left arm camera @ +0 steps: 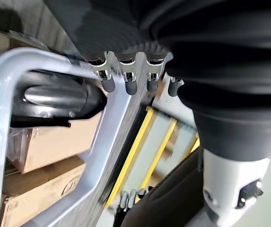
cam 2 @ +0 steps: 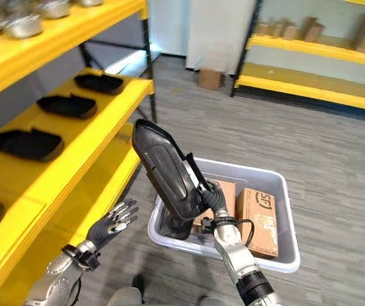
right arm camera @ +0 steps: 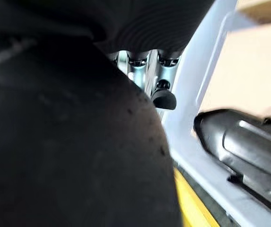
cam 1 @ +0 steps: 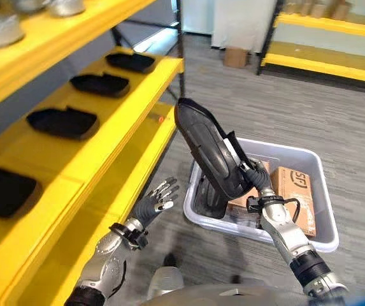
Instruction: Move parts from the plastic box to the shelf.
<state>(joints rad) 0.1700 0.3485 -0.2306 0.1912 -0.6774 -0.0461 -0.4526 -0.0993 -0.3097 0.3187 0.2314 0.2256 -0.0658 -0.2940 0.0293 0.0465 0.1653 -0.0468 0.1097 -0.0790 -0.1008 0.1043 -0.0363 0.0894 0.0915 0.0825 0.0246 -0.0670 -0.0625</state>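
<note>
Part lifted, not yet shelved.
Right hand (cam 1: 258, 180) grips black part (cam 1: 206, 148) above plastic box (cam 1: 319, 167); left hand (cam 1: 157, 199) open; four parts (cam 1: 63, 122) on yellow shelf (cam 1: 115, 145), another in box.

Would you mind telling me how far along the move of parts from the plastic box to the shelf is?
Partway. Four black parts already lie in a row on the yellow shelf. The right hand holds another black part lifted above the grey plastic box, not yet shelved. The left hand is open beside the shelf. At least one more dark part remains in the box, alongside cardboard boxes.
</note>
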